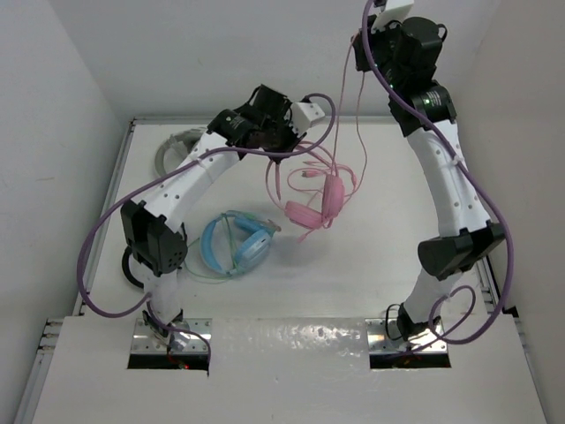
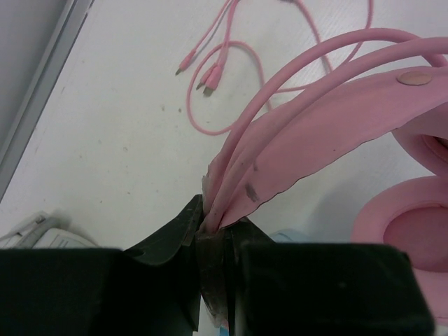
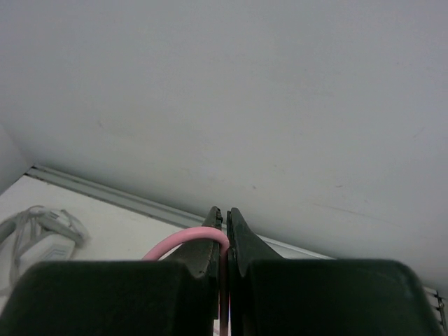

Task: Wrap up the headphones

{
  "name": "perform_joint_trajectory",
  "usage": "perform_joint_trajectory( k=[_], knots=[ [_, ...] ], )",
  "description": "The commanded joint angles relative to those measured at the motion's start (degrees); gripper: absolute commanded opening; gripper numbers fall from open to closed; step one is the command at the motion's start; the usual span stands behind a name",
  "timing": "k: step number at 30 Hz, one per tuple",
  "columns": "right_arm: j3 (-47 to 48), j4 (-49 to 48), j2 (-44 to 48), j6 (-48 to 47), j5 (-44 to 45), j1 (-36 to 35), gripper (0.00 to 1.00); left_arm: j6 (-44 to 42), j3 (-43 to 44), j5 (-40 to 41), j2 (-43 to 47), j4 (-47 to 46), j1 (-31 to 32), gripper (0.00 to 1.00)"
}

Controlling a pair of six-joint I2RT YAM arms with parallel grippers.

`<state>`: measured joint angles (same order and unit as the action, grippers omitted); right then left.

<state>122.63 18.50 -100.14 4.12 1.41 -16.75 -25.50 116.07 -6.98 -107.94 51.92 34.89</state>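
Observation:
The pink headphones (image 1: pixel 316 205) hang just above the table's middle, ear cups low. My left gripper (image 1: pixel 282 141) is shut on the top of their pink headband (image 2: pixel 329 112), which shows pinched between the jaws of that gripper (image 2: pixel 217 220) in the left wrist view. One ear cup (image 2: pixel 413 224) hangs at that view's right. The thin pink cable (image 1: pixel 357 115) runs up from the headphones to my right gripper (image 1: pixel 365 35), raised high at the back. That gripper (image 3: pixel 224 222) is shut on the cable (image 3: pixel 182 241). The cable's plug ends (image 2: pixel 203 70) lie on the table.
Light-blue headphones (image 1: pixel 234 243) lie on the table left of the pink ones. Grey headphones (image 1: pixel 177 150) lie at the back left corner and show in the right wrist view (image 3: pixel 42 231). White walls stand close at the back and both sides.

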Motion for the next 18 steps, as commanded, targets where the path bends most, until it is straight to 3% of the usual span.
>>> perform_joint_trajectory(
  k=[1, 4, 6, 9, 10, 11, 13, 16, 18],
  knots=[
    [3.23, 1.87, -6.45, 1.41, 4.04, 1.63, 0.00, -0.69, 6.00, -9.97, 2.91, 1.42, 0.96, 0.00],
    [1.31, 3.99, -8.84, 7.18, 2.21, 4.17, 0.00, 1.14, 10.91, -15.85, 3.44, 2.92, 1.23, 0.00],
    [-6.20, 2.43, -7.89, 12.98, -4.71, 5.59, 0.00, 4.30, 15.99, -19.11, 3.61, 3.53, 0.88, 0.00],
    [-24.14, -13.09, -2.18, 20.55, -19.28, 8.31, 0.00, 9.66, 19.18, -23.06, 4.40, 1.79, -2.53, 0.00],
    [-28.28, -23.58, -0.78, 23.71, -20.99, 8.49, 0.00, 14.20, 19.98, -24.12, 4.41, 0.74, -4.20, 0.00],
    [-35.20, -27.86, 1.33, 24.79, -22.05, 8.40, 0.00, 17.12, 19.90, -25.00, 4.58, -0.58, -7.27, 0.00],
    [-40.43, -39.09, 2.31, 27.77, -24.52, 8.40, 0.00, 22.30, 19.98, -23.44, 4.76, -3.14, -9.40, 0.00],
    [-47.47, -49.48, 3.10, 31.73, -24.97, 8.40, 0.00, 20.67, 20.07, -14.92, 5.11, -2.44, -9.58, 0.00],
    [-51.43, -52.07, 4.25, 33.05, -19.47, 8.58, 0.00, 20.05, 19.81, -9.47, 5.37, -1.56, -9.58, 0.00]
  ],
)
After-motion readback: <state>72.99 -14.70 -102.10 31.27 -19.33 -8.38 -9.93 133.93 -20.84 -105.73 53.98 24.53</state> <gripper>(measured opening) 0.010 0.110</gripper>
